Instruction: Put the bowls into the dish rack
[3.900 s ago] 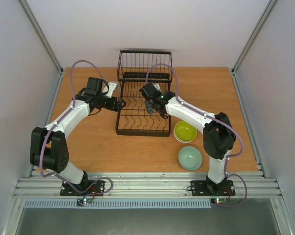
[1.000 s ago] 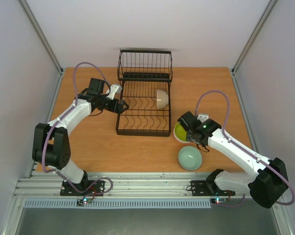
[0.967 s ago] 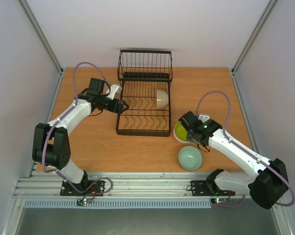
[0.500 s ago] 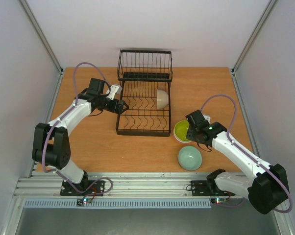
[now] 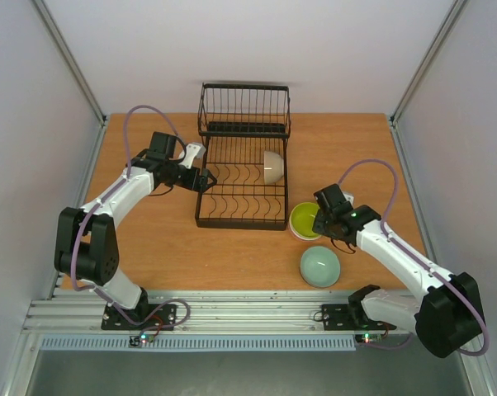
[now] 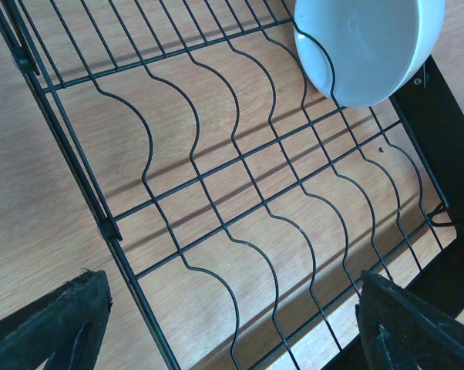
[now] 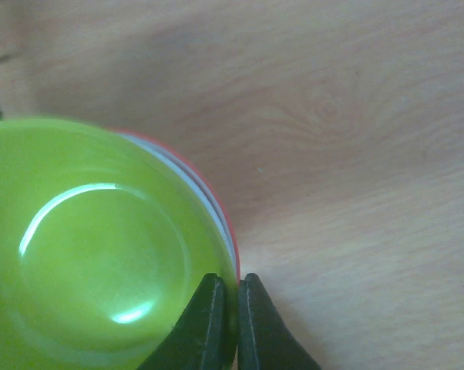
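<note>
A yellow-green bowl (image 5: 305, 219) sits on the table off the front right corner of the black wire dish rack (image 5: 242, 186). My right gripper (image 5: 319, 219) is shut on its right rim. In the right wrist view the fingers pinch the green bowl's (image 7: 85, 247) wall at the right gripper (image 7: 230, 324), and a red-rimmed white bowl (image 7: 226, 223) shows nested beneath it. A pale bowl (image 5: 272, 166) stands on edge in the rack's right side, and in the left wrist view that bowl (image 6: 367, 46) is at the top right. My left gripper (image 5: 205, 178) hangs open over the rack's left edge. A celadon bowl (image 5: 319, 266) rests nearer the front.
The rack's taller basket section (image 5: 244, 107) stands at the far end. The rack's curved divider prongs (image 6: 240, 200) fill the left wrist view. Grey walls close in both sides of the wooden table (image 5: 149, 239).
My right gripper has closed on the yellow-green bowl's rim, and the bowl has shifted slightly. The left arm has stayed still.
</note>
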`<move>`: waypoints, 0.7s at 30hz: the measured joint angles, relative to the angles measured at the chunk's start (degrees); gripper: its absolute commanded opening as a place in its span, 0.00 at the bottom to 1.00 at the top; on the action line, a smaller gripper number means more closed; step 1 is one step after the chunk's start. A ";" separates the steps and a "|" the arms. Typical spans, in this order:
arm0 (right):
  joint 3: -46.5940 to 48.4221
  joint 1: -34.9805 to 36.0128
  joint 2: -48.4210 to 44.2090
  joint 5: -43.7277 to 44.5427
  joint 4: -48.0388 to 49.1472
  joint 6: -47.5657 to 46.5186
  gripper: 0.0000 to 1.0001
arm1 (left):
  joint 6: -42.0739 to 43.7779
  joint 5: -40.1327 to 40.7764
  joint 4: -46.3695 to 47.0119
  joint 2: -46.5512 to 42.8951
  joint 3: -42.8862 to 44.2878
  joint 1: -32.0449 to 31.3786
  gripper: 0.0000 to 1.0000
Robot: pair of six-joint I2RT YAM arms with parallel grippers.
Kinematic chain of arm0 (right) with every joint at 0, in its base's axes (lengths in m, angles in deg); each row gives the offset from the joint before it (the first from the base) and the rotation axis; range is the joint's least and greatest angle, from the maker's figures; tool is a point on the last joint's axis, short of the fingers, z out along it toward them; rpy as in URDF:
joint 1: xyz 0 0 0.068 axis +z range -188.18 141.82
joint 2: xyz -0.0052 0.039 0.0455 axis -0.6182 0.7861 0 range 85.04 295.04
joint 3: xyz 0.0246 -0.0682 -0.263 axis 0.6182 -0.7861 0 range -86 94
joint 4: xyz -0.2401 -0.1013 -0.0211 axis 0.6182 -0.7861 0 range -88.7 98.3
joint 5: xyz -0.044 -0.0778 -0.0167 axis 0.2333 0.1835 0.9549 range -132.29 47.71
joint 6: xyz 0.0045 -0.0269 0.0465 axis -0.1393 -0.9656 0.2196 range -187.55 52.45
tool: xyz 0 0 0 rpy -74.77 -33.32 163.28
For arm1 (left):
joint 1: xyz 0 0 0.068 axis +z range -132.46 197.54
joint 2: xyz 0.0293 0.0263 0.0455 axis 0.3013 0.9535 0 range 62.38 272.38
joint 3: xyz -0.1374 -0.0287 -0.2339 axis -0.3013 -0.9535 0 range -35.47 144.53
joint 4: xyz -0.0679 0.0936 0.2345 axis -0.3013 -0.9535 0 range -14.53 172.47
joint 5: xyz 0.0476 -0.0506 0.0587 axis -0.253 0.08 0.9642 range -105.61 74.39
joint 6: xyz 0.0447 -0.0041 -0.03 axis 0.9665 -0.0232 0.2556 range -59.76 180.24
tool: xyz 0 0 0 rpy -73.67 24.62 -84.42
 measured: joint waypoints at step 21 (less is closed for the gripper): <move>11.82 -0.11 -10.51 -1.49 -3.69 -4.57 0.01 | -0.09 -2.14 -2.16 0.15 1.16 -0.42 0.88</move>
